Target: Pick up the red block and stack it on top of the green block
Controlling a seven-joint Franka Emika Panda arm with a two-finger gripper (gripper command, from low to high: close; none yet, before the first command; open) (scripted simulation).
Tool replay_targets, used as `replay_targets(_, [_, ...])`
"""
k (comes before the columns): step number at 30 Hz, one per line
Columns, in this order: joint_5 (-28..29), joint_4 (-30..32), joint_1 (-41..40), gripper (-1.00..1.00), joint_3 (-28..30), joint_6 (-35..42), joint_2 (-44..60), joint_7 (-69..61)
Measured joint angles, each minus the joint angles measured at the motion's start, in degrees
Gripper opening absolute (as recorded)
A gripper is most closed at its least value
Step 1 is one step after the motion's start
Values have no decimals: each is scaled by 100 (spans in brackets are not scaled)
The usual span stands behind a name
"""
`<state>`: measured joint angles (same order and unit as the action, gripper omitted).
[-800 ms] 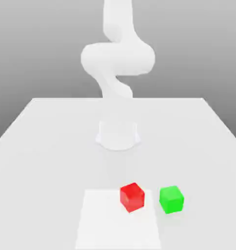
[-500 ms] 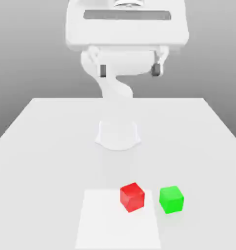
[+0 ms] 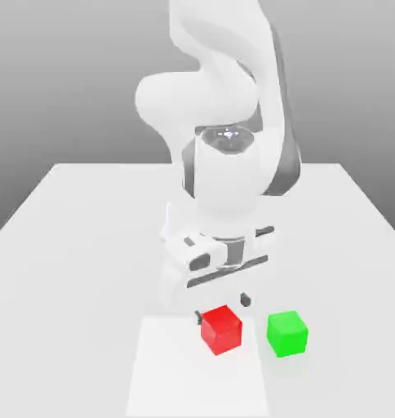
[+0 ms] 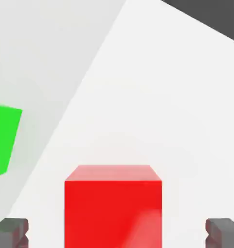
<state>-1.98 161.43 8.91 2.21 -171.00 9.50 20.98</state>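
Red block between open claw's fingertips

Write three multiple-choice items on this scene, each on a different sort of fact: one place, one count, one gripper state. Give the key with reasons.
1. In the exterior view, where is the green block?
A) To the left of the red block
B) To the right of the red block
C) On top of the red block

2. How many blocks are there?
A) Two
B) Three
C) Four

3. How is the gripper?
A) Shut on the green block
B) Shut on nothing
C) Open

Key:
1. B: the green block sits on the exterior view's right of the red block.
2. A: one red and one green can be counted.
3. C: the fingers of the gripper stand wide apart, with gaps between them and the red block.
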Motion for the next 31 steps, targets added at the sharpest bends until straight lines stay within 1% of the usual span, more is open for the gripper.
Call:
replay_targets(1, [-35, -25, -45, -100, -54, -169, 198, -23])
replay_targets(8, [-25, -31, -64, -100, -73, -202, 243, -13])
replay_targets(15, [214, 148, -39, -100, 16, 895, -1034, 150])
replay_targets(21, [99, -160, 876, -100, -564, 1709, -1538, -782])
replay_targets(23, [127, -216, 1014, -100, -611, 1546, -1314, -874])
replay_targets(27, [284, -262, 1048, -100, -581, 820, -543, -800])
replay_targets(28, [325, -269, 1055, 100, -561, 671, -387, -771])
replay_targets(31, [325, -269, 1055, 100, -561, 671, -387, -771])
